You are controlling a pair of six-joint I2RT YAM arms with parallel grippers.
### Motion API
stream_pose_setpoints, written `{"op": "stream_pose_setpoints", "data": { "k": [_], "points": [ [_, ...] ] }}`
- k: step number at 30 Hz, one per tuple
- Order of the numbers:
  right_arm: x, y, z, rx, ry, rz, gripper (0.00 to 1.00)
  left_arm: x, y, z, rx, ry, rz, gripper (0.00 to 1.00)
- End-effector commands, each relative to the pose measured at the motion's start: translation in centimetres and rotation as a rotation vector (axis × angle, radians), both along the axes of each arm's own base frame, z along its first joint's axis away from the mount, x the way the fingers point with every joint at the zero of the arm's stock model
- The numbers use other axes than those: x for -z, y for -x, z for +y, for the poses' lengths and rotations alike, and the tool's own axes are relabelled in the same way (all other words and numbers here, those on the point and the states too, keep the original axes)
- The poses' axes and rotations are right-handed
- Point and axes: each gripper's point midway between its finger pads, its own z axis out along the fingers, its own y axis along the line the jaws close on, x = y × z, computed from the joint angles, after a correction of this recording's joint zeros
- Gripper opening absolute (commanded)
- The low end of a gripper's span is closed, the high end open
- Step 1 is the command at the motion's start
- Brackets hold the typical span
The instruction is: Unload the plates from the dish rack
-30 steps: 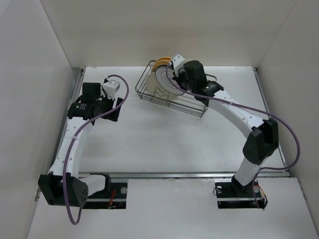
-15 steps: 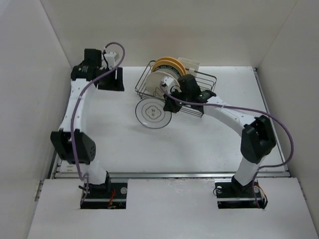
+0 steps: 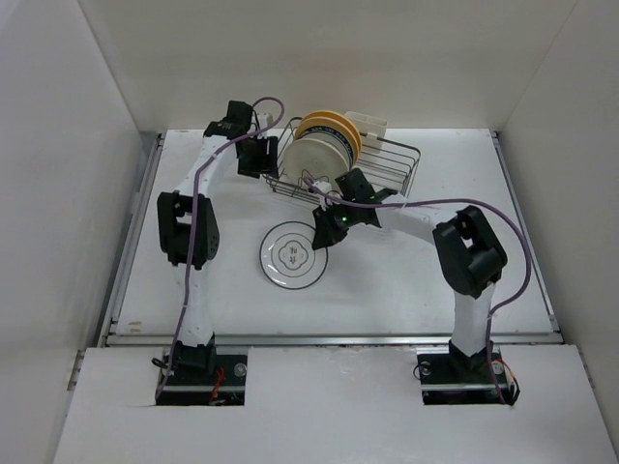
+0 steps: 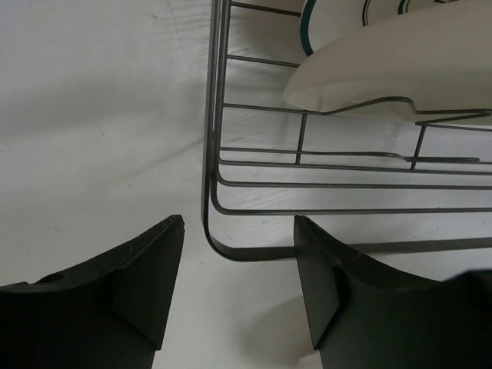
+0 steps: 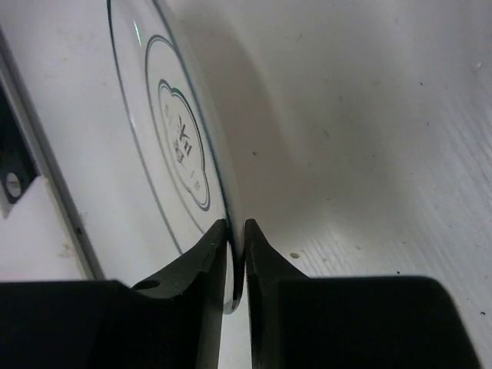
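Observation:
The black wire dish rack (image 3: 387,179) stands at the back middle of the table. It holds a plain cream plate (image 3: 311,159), a yellow-orange plate (image 3: 334,129) behind it, and a teal-rimmed plate (image 4: 306,34) that shows in the left wrist view. My right gripper (image 3: 327,230) is shut on the rim of the white plate with thin dark rings (image 3: 290,254). That plate is nearly flat, low over the table in front of the rack. In the right wrist view the fingers (image 5: 235,238) pinch the plate's edge (image 5: 165,131). My left gripper (image 3: 263,159) is open at the rack's left end, its jaws (image 4: 238,223) either side of the rack's corner wire (image 4: 211,192).
A cream square-cornered plate or tray stands on the rack's far side. White walls close in the table at the left, back and right. The table's metal front rail (image 3: 329,338) runs along the near edge. The cream plate (image 4: 400,69) leans over the rack wires.
My right gripper has lifted the ringed plate out of the rack and lowered it, turning it flat, in front of the rack. My left arm has swung from the table's left side to the rack's left end.

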Motion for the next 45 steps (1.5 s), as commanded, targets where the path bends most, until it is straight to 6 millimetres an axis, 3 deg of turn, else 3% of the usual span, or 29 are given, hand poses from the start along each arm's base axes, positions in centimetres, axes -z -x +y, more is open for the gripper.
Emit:
{"op": "stream_pose_setpoints", "data": {
  "k": [1, 3, 5, 6, 7, 10, 16, 19, 20, 21, 23, 24, 25, 27, 31, 35, 39, 42, 45],
  "points": [
    [1.4, -1.0, 0.1, 0.012, 0.013, -0.016, 0.2, -0.9, -2.1, 0.7, -0.047, -0.053, -0.088, 0.56],
    [2.0, -1.2, 0.0, 0.023, 0.032, -0.016, 0.3, 0.0, -2.0, 0.4, -0.042, -0.064, -0.072, 0.41],
    [2.5, -1.3, -0.4, 0.038, 0.053, -0.019, 0.35, 0.6, -1.9, -0.1, -0.031, -0.066, -0.061, 0.21],
    [2.6, -1.4, -0.5, 0.045, 0.06, -0.024, 0.39, 1.3, -1.6, 0.1, -0.036, -0.078, -0.045, 0.06],
    [2.7, -1.6, -0.7, 0.056, 0.072, -0.032, 0.42, 1.6, -1.4, 0.1, -0.046, -0.075, -0.032, 0.0],
    [1.1, -1.9, -0.8, 0.068, 0.064, -0.066, 0.46, 2.6, -0.8, 0.2, -0.054, -0.076, -0.001, 0.0],
    [-2.1, -2.5, -1.2, 0.098, 0.049, -0.14, 0.52, 2.7, -0.1, -0.4, -0.076, -0.033, 0.032, 0.0],
    [-4.1, -3.1, -1.7, 0.132, 0.033, -0.182, 0.59, 2.4, 0.7, -0.7, -0.095, -0.031, 0.048, 0.0],
    [-4.7, -3.1, -1.7, 0.133, 0.025, -0.193, 0.69, 2.5, 1.5, -0.6, -0.119, -0.047, 0.067, 0.0],
    [-5.5, -3.3, -2.1, 0.139, 0.01, -0.2, 0.7, 2.7, 2.2, -1.0, -0.123, -0.058, 0.083, 0.0],
    [-7.9, -3.3, -2.4, 0.142, -0.029, -0.238, 0.71, 3.3, 4.0, -1.0, -0.142, -0.071, 0.142, 0.0],
    [-9.3, -3.7, -2.5, 0.148, -0.051, -0.259, 0.76, 3.1, 4.6, -1.2, -0.177, -0.045, 0.169, 0.0],
    [-11.5, -4.1, -2.8, 0.155, -0.085, -0.295, 0.76, 3.5, 5.4, -1.5, -0.189, -0.028, 0.208, 0.0],
    [-13.6, -4.6, -3.2, 0.165, -0.117, -0.333, 0.76, 3.7, 6.6, -2.2, -0.205, 0.021, 0.266, 0.0],
    [-18.1, -8.1, -5.6, 0.27, -0.156, -0.445, 0.76, 3.7, 9.1, -4.2, -0.244, 0.146, 0.401, 0.0],
    [-19.3, -12.2, -7.6, 0.386, -0.109, -0.527, 0.76, 3.2, 9.7, -6.3, -0.26, 0.289, 0.455, 0.0],
    [-18.3, -15.7, -8.2, 0.405, -0.018, -0.569, 0.76, 2.3, 9.9, -6.5, -0.27, 0.324, 0.427, 0.0],
    [-18.4, -17.3, -8.4, 0.416, 0.013, -0.614, 0.77, 2.1, 9.7, -7.0, -0.305, 0.37, 0.431, 0.0],
    [-16.7, -18.5, -8.4, 0.397, 0.068, -0.615, 0.77, 1.6, 9.4, -8.1, -0.286, 0.392, 0.411, 0.0]
  ]
}}
